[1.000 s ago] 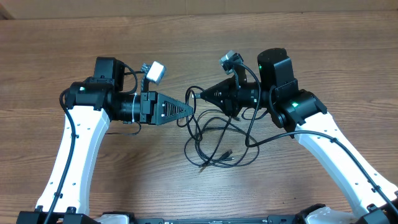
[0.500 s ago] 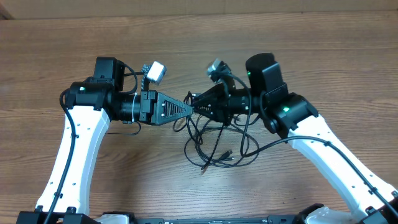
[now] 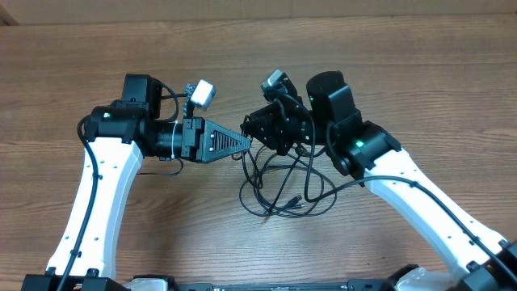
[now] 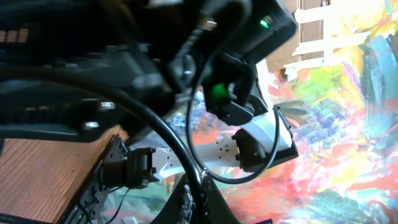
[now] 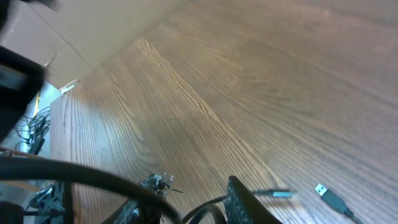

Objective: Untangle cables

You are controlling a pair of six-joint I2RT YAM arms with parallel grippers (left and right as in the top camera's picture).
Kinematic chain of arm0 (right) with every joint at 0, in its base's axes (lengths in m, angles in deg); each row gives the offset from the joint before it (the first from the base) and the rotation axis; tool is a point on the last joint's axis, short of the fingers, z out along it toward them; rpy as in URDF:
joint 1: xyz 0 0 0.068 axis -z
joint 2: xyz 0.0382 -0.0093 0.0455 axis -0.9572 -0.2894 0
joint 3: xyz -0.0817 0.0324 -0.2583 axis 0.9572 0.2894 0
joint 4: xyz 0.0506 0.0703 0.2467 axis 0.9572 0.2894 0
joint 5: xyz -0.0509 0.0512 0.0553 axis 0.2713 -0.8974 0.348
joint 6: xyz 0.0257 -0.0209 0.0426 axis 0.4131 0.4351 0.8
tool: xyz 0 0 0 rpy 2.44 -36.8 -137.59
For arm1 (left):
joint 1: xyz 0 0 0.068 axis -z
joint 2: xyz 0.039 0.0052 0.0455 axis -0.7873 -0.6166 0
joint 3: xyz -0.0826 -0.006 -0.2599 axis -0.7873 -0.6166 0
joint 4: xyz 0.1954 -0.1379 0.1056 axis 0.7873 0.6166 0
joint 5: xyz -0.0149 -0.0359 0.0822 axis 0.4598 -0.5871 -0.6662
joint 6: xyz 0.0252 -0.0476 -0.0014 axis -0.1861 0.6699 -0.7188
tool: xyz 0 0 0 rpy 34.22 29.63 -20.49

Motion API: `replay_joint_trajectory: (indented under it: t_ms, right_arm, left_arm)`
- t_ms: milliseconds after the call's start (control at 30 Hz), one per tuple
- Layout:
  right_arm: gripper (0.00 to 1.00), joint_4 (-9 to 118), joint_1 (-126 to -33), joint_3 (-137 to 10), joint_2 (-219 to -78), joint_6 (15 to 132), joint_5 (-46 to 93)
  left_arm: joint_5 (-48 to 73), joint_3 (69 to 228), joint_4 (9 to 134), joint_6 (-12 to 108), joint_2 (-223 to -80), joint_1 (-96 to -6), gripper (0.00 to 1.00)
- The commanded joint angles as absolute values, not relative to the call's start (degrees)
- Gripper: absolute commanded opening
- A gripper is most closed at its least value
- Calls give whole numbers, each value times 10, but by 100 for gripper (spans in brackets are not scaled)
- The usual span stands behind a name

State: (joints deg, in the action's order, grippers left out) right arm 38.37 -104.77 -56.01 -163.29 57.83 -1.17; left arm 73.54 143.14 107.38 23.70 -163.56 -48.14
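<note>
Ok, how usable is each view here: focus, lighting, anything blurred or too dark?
Overhead: evenly lit and sharp, cables clear against the wooden table, shadows soft. Left wrist: near parts dark and out of focus, a green light blooms, the painted backdrop is bright. Right wrist: wood grain and a silver plug are crisp; dark shapes at the left edge are blurred.

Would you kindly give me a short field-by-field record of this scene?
surface: wooden table
cables: thin black cords in tangled loops between the arms
plug: silver-tipped, lying on the wood
left hand: shut, pinching a strand at the tangle's upper edge
right hand: close beside the left hand's tip, above the cables; opening unclear
</note>
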Motion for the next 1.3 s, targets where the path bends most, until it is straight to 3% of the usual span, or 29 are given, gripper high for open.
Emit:
replay_joint_trajectory:
  t_ms: [0,33,67,200,267,433,467,500,800,1133,1267]
  right_arm:
    - [24,379,-1051,-560,-1649,580,-24]
    - [6,380,-1051,-560,-1650,580,-30]
    - [4,382,-1050,-560,-1650,580,-29]
    - [4,401,-1043,-561,-1649,580,0]
    - [4,425,-1031,-565,-1644,585,29]
    - [4,504,-973,-585,-1605,591,40]
    - [4,515,-958,-588,-1592,591,40]
    - [4,522,-945,-590,-1582,591,40]
    - [4,525,-805,-604,-1460,590,119]
    - [4,363,-598,-701,-1417,497,187]
    - [4,328,-495,-701,-1432,456,301]
  left_arm:
    - [751,1430,1075,244,-1631,-477,4]
    - [751,1430,1074,244,-1631,-477,4]
    - [751,1430,1074,244,-1631,-478,4]
    - [723,1430,1074,242,-1631,-478,4]
    - [691,1430,1075,243,-1631,-478,10]
    - [600,1430,1075,244,-1631,-478,53]
    - [585,1430,1075,244,-1631,-478,87]
    - [567,1430,1075,244,-1631,-478,100]
    - [436,1430,1075,244,-1631,-478,100]
    - [315,1430,1075,244,-1631,-478,100]
    - [262,1430,1076,244,-1631,-478,99]
